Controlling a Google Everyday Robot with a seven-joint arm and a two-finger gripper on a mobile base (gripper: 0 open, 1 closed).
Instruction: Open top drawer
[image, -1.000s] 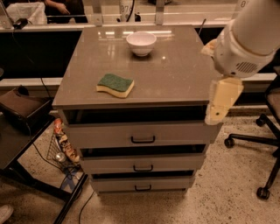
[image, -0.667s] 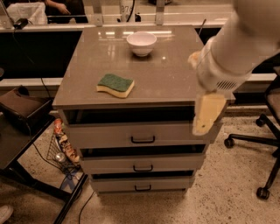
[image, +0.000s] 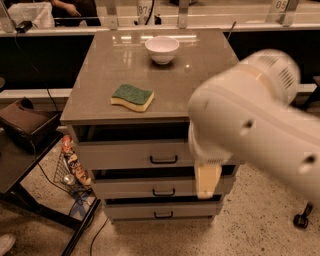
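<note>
Far left: low dark side table (image: 20, 165), and a wire basket (image: 70, 167) of packets wedged against the cabinet's left flank.

Centre-left: grey desk (image: 95, 70) top carrying a green-and-yellow sponge (image: 132, 97) near the front and a white bowl (image: 162, 49) toward the back edge, well apart from each other. Neither concerns the task.

Below the top, three grey fronts are stacked. The top drawer (image: 120, 155) is the tallest, directly under the desk slab with a dark gap above it. Its black bar handle (image: 164, 160) sits at centre, untouched. The front lies roughly in line with the middle drawer (image: 125, 187) and bottom drawer (image: 130, 211), so it reads as not yet pulled out.

Centre-right: the hand (image: 207, 180) hangs pale and yellowish from the bulky white arm (image: 255, 125). It is in front of the cabinet's right portion, to the right of the handle and somewhat higher, overlapping the line between top and middle fronts. It is apart from the handle. Wide or narrow: cannot tell, since it shows only as one slab.

Far right: a chair caster (image: 302, 220) on the speckled floor.

Step in hand, as judged: the approach, no contact made. The next move calls for shifting the hand left and down to meet the bar, hooking or closing on it squarely, then drawing straight out toward the camera. The middle drawer's similar handle just below is the one to avoid.
</note>
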